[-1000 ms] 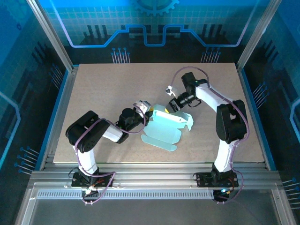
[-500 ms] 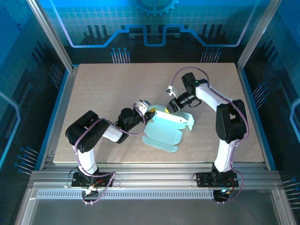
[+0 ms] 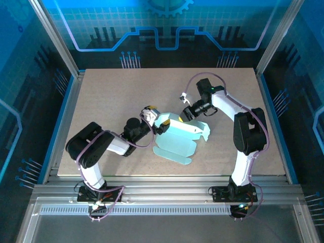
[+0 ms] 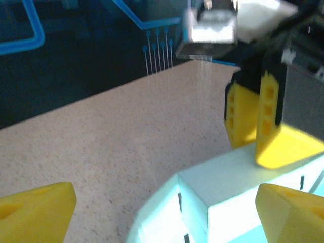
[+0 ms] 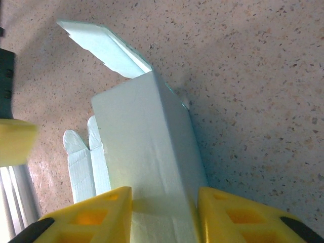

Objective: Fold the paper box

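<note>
The pale mint paper box (image 3: pixel 178 137) lies partly folded in the middle of the table, one wall raised along its far edge and flaps spread toward the near side. My right gripper (image 3: pixel 186 114) is shut on that raised wall; in the right wrist view its yellow fingers (image 5: pixel 88 217) press both sides of the paper box (image 5: pixel 147 152). My left gripper (image 3: pixel 158 123) stands open at the box's left corner. In the left wrist view the left gripper (image 4: pixel 162 212) has its fingertips far apart, with the box corner (image 4: pixel 223 192) between them untouched.
The speckled tabletop (image 3: pixel 101 91) spreads wide to the left and behind the box. A metal frame rail (image 3: pixel 162 195) runs along the near edge, and upright posts stand at the back corners. The right gripper's yellow fingers (image 4: pixel 253 116) stand just beyond the box corner in the left wrist view.
My left gripper has opened wide, let go of the box's left corner and drawn back a little. The right gripper keeps its hold and has hardly moved.
</note>
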Available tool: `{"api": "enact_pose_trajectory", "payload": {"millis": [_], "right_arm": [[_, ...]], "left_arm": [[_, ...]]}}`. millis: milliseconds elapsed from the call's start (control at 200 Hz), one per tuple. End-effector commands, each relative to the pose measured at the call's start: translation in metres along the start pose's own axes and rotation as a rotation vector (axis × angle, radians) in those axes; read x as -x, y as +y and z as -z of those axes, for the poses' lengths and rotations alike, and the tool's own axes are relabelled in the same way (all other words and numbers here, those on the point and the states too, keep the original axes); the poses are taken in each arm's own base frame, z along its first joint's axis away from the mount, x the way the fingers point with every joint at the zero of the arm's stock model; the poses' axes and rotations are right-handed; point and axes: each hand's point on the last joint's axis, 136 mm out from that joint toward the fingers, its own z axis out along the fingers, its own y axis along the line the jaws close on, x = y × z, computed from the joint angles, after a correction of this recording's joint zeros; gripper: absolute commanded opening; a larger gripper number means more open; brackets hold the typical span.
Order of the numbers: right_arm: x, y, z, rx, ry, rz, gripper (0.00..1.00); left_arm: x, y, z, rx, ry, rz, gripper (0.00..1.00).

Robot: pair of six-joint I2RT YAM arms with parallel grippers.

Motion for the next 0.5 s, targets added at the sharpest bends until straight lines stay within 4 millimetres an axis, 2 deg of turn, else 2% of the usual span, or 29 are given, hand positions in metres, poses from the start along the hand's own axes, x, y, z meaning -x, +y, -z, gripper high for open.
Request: {"api": "enact_pose_trajectory", "payload": {"millis": [0,135,225,375,495], "right_arm": [[-0.018,-0.011,-0.001,-0.060,0.060,-0.036,0.38],[-0.017,-0.010,0.001,-0.065,0.061,-0.031,0.38],[-0.017,-0.008,0.001,-0.066,0.062,-0.026,0.38],[-0.016,-0.007,0.002,-0.068,0.058,-0.025,0.38],[-0.015,-0.006,0.002,-0.065,0.056,-0.022,0.38]], "left_arm": [[0.017,0.018,0.007,0.040,-0.009,0.028,0.97],[0.021,0.061,0.011,0.137,0.064,0.218,0.99],[0.024,0.079,0.013,0.178,0.140,0.304,0.99],[0.015,0.088,0.010,0.210,0.376,0.362,0.98],[-0.005,0.090,0.007,0.189,0.539,0.454,0.86]]}}
